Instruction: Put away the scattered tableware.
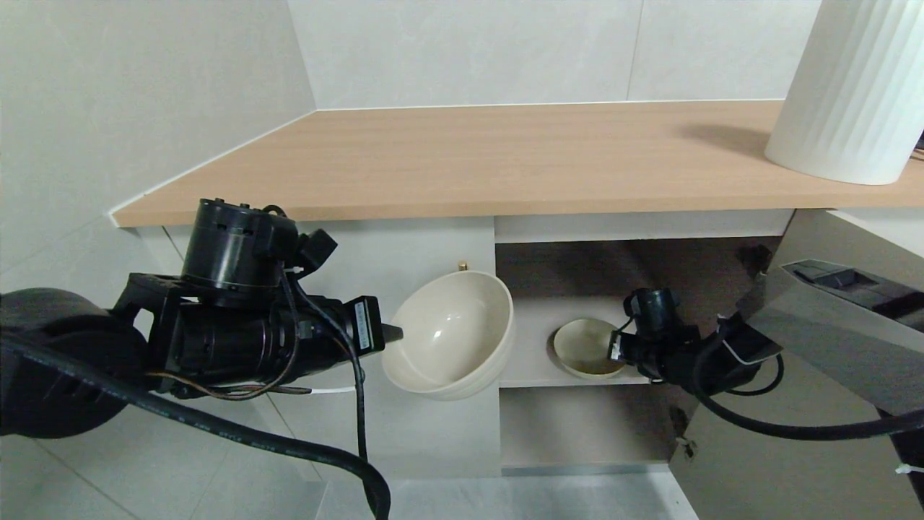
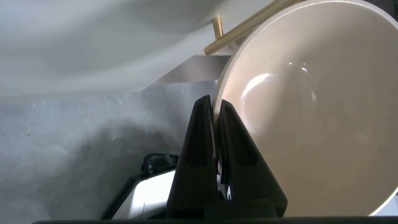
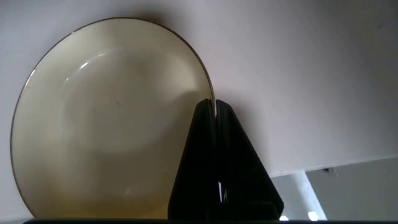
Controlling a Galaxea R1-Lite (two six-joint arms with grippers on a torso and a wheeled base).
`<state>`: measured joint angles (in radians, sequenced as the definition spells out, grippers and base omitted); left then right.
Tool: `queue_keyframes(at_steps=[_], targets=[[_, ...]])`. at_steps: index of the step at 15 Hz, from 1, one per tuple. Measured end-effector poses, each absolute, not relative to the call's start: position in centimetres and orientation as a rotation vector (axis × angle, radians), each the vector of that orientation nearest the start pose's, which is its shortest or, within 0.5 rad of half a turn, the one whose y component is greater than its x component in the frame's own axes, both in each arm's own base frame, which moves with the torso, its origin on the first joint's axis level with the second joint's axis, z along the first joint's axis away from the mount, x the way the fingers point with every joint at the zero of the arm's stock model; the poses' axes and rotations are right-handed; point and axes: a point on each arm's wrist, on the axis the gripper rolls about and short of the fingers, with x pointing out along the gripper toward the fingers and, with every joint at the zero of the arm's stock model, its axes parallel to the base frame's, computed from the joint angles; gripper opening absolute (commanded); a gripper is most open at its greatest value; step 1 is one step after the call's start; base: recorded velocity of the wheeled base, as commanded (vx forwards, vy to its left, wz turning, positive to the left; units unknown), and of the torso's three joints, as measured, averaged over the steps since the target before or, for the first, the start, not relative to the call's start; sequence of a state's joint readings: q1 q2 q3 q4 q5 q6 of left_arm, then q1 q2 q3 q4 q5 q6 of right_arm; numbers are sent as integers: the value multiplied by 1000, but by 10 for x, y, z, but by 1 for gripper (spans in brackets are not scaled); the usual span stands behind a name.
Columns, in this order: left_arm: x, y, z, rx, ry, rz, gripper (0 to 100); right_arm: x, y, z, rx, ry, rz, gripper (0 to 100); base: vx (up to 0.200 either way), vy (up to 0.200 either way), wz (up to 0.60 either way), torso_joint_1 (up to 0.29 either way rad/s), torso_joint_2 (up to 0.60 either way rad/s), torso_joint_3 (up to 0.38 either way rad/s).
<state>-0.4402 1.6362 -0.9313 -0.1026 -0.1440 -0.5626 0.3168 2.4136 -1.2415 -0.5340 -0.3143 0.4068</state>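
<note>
Closest in, the left gripper [image 1: 395,334] has its jaws clamped on the rim of a cream bowl [image 1: 451,336], held tilted on its side in front of the closed cabinet door, below the wooden table [image 1: 505,155]. At that table's right end stands a white ribbed container [image 1: 852,87]. Inside the open cabinet, the right gripper [image 1: 616,347] has its jaws pinched on the edge of a small pale plate [image 1: 583,347] at the shelf [image 1: 530,318]; whether the plate rests there cannot be told.
</note>
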Motion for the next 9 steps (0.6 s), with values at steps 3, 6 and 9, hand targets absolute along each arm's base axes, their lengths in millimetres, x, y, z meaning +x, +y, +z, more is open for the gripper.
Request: queue_keyframes(at_steps=[3,6,9], targets=[[258,-125,184,-439,746,-379,0,428,131,7,206,567,-118,0,0,0,0,0,0,0],[260,-126,183,-438,751,-377,0,434,126,7,215,552,-139,0,0,0,0,0,0,0],[261,-127,180,-437,759,-374,0,436,125,6,217,545,-157,0,0,0,0,0,0,0]])
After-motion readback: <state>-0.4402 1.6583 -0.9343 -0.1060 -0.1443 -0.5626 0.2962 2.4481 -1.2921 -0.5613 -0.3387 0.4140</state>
